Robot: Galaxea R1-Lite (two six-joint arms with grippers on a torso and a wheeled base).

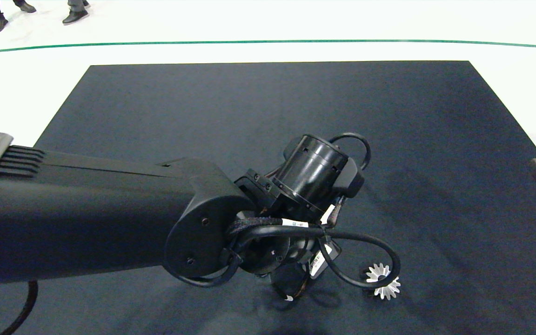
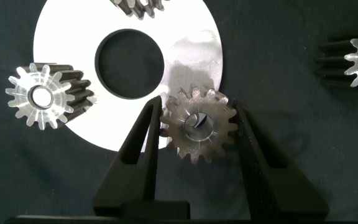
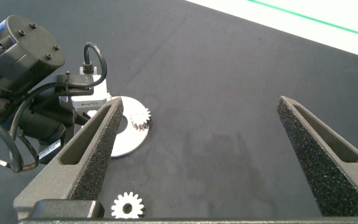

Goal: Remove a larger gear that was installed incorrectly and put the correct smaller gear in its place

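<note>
Left hand [image 2: 196, 106]: low over the disc [image 2: 185, 56], a flat white plate with a round centre hole lying on the dark mat [image 1: 249, 116]. Its two fingers are closed on the small gear [image 2: 201, 124], one on each flank, teeth meeting the inner faces. This gear sits at the disc's rim, partly over the edge. Cannot tell whether it rests on the plate or is held just clear of it.

Two more small gears at the disc: one [image 2: 42, 96] at the rim on the far side of the hole, one [image 2: 138, 6] only partly in view.

Large gear [image 1: 382, 280]: flat on the mat, well clear of the disc, beside the left wrist's cable loop. Nothing touches it. Judgement: the removal half is done, and the gear was set aside there to keep the plate free.

Grip across the tooth tips leaves the bore open, which suits lowering it onto a seat. A pin's end can be seen in the bore of the small gear across the hole.

Judgement: seating step under way. The gear needs to be level and seated before release.

Right hand [image 3: 199, 102]: fingers wide apart, holding nothing, parked above the mat at the right edge, out of the left arm's way.
</note>
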